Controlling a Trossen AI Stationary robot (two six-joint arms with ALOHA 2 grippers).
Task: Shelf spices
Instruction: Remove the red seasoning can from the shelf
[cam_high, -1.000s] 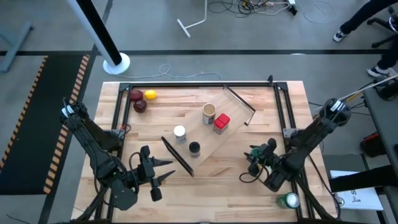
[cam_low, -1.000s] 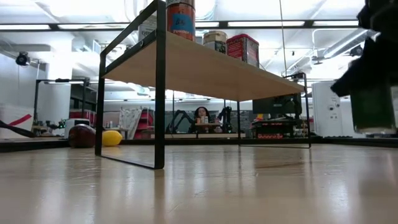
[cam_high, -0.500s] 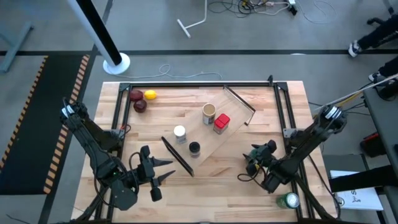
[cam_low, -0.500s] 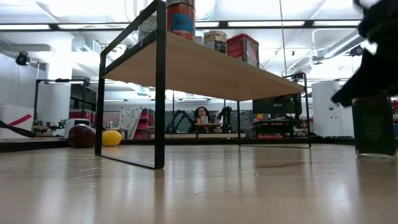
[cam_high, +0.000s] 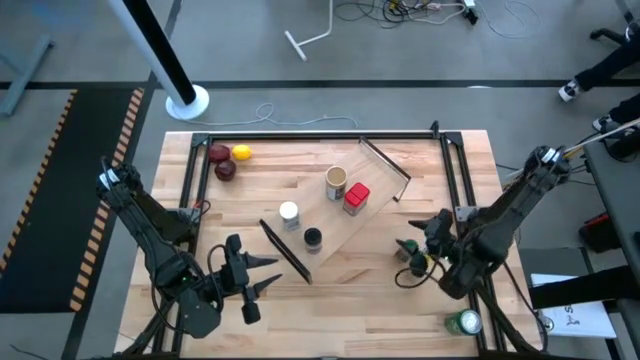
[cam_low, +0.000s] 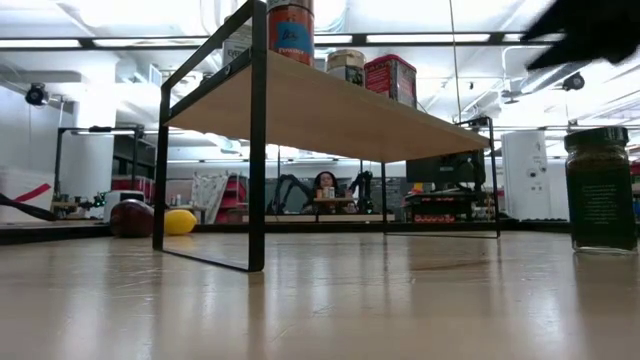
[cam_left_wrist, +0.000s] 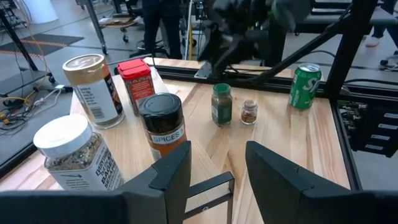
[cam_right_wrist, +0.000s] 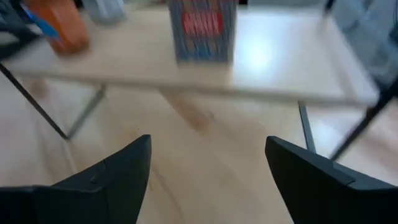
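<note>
high view: the shelf (cam_high: 340, 215) is seen lying slantwise mid-table with four spices on it: a tan cylinder (cam_high: 336, 182), a red box (cam_high: 356, 197), a white-capped jar (cam_high: 289, 214) and a black-capped jar (cam_high: 313, 239). the green-lidded jar (cam_high: 406, 248) is set on the table beside the shelf, just in front of the right gripper (cam_high: 428, 240), whose fingers are spread with nothing held. the left gripper (cam_high: 262, 276) is parked at the near edge, part open and empty. three fruits are counted at the far left, one can near the right arm's base.

low view: the green-lidded jar is seen upright on the tabletop, free of any finger.

left wrist view: six spices are counted; the tiny jar (cam_left_wrist: 249, 112) is just beside the green one.

right wrist view: open fingers are shown, facing the shelf.

judged: the green jar is best retaken squarely below its lid, then lifted clear of the shelf's end bars.
</note>
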